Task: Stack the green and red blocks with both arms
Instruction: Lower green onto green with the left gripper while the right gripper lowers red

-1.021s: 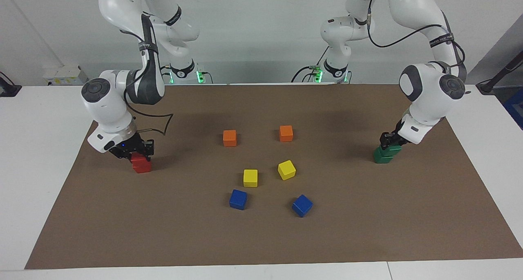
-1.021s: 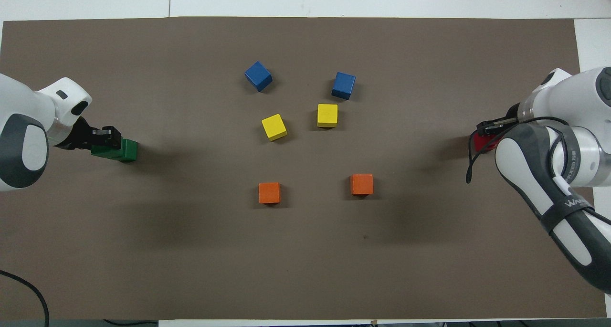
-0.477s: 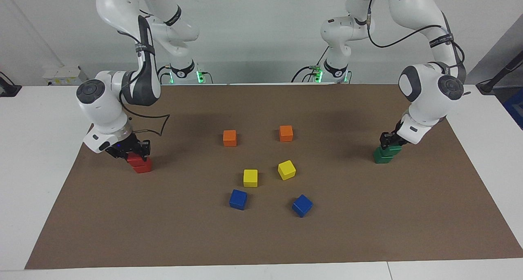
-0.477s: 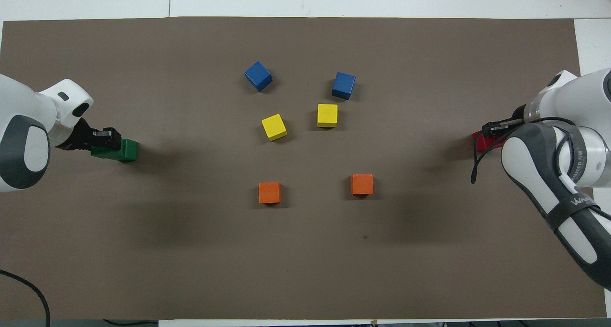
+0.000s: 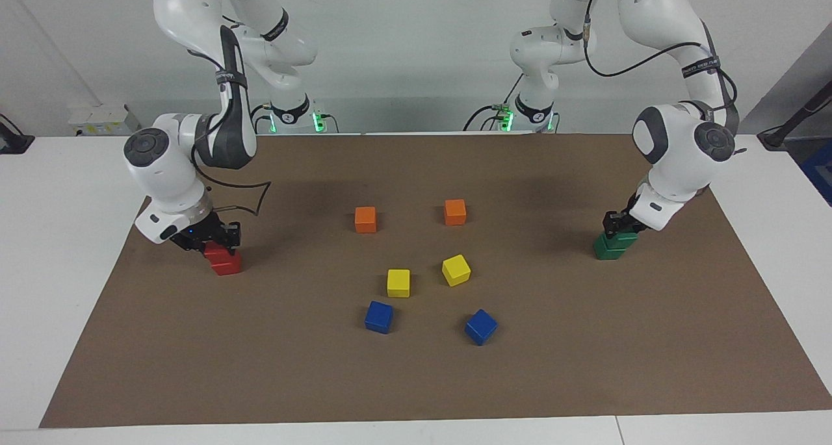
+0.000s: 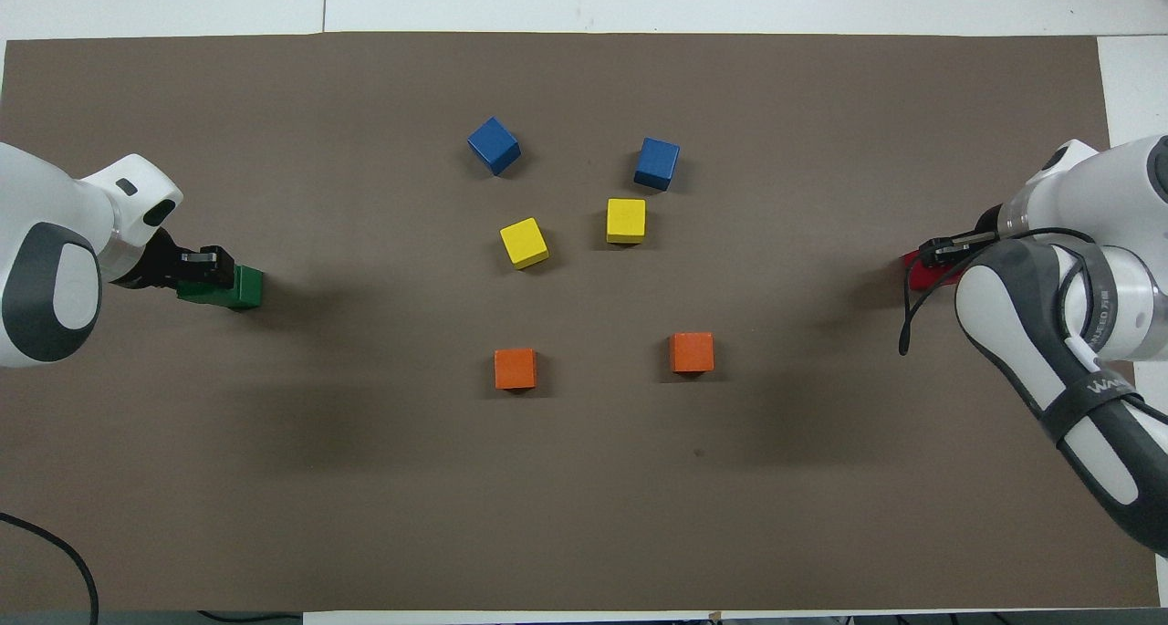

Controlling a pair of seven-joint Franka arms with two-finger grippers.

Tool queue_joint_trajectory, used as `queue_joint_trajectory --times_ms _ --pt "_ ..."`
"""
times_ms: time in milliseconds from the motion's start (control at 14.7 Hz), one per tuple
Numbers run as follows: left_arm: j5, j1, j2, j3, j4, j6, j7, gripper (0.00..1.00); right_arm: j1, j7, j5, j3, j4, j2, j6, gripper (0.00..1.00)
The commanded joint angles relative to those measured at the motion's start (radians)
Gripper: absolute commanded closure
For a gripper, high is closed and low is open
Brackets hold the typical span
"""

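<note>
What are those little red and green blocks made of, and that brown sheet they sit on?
The red blocks and green blocks look like painted wood or hard plastic: crisp edges, flat even colour, little shine; I can't tell which. The brown sheet looks like matte paper or thin card: it lies flat, has straight cut edges and shows no gloss.
</note>
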Motion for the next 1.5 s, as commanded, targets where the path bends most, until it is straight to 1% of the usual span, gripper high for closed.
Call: queue_joint_trajectory --times_ms 0,409,1226,1294,1362,1430 --pt "0.012 -0.006 0.001 0.004 -0.021 0.039 0.009 1.00 -0.015 -0.033 0.011 0.009 -0.028 -0.018 -0.002 1.00" --pt "0.012 -0.004 0.007 0.004 -0.021 0.040 0.010 1.00 -0.026 -0.096 0.012 0.009 -0.031 -0.021 -0.002 1.00" --pt "0.013 -0.014 0.005 0.004 -0.025 0.030 0.029 1.00 -0.015 -0.105 0.011 0.009 -0.030 -0.020 0.013 1.00" --pt "0.013 -0.014 0.004 0.004 -0.030 0.031 0.030 0.96 -0.015 -0.105 0.011 0.009 -0.030 -0.020 0.013 1.00" --pt "0.013 -0.014 0.002 0.005 -0.035 0.031 0.032 0.76 -0.014 -0.105 0.011 0.008 -0.030 -0.020 0.015 1.00" --pt "0.013 -0.014 0.002 0.005 -0.038 0.034 0.038 0.42 -0.015 -0.107 0.011 0.009 -0.030 -0.020 0.015 1.00"
